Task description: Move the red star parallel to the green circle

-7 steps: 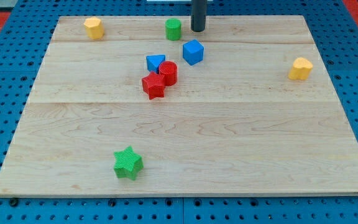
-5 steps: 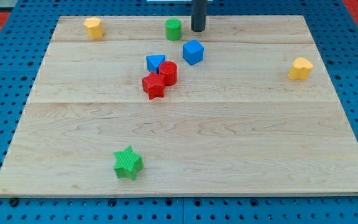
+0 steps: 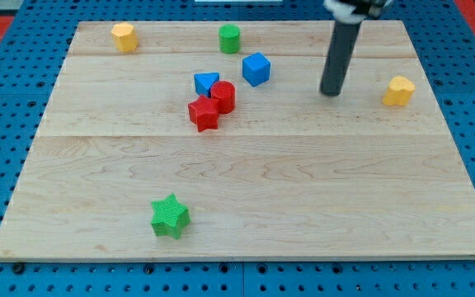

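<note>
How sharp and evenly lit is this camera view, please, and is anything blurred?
In the camera view the light is soft and even, with only faint shadows beside the blocks; the red star and green circle are crisp. The rod is slightly smeared near the view's top, though my tip is clear, right of the blue cube. The board shows no glare.

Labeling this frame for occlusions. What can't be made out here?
- Camera view: the rod above my tip is cut off by the view's top edge; its mount is blurred.
- Blue triangle: its lower right is hidden behind the red cylinder.
- Whether the red star touches that cylinder: cannot tell.
</note>
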`<action>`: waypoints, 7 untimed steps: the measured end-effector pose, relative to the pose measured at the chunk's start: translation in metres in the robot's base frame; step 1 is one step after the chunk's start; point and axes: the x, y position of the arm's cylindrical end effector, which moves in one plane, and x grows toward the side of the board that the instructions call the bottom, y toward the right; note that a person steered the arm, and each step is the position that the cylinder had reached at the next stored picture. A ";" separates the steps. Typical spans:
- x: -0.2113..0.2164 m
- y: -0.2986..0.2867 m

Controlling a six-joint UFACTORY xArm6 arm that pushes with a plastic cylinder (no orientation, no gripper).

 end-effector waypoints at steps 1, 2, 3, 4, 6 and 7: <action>0.057 -0.058; 0.055 -0.152; 0.035 -0.230; 0.018 -0.206; 0.024 -0.084; 0.014 -0.050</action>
